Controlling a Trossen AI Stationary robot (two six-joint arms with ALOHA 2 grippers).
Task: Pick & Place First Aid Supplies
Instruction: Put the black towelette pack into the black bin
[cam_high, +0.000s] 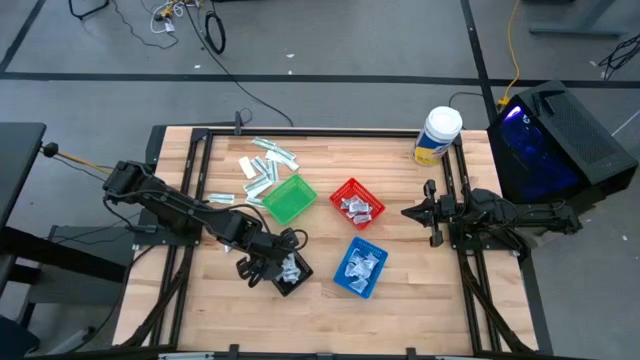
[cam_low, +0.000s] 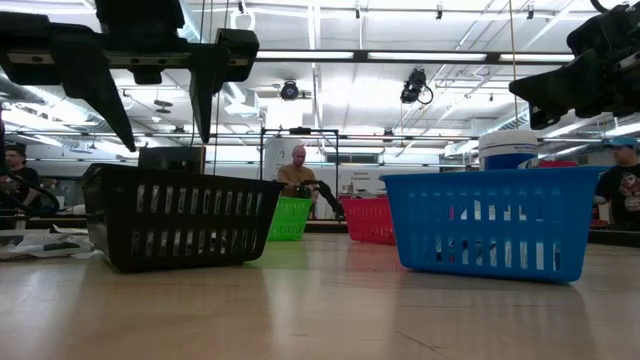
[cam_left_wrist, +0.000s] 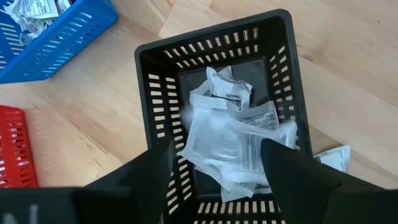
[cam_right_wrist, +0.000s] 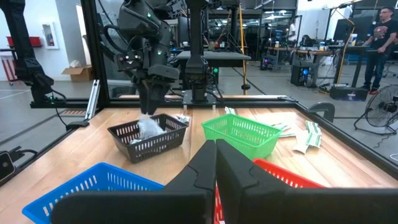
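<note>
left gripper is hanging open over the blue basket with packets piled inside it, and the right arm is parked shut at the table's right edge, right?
Not quite: the left gripper hangs open over the black basket, not the blue one. The left wrist view shows the packets piled inside it, between the fingers. The right gripper is indeed parked shut at the table's right edge.

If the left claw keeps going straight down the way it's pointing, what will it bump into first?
Probably the heap of white wrapped packets lying in the black slotted plastic basket. The left claw hangs open right above them, pointing down into the basket, though how far above is hard to tell.
</note>
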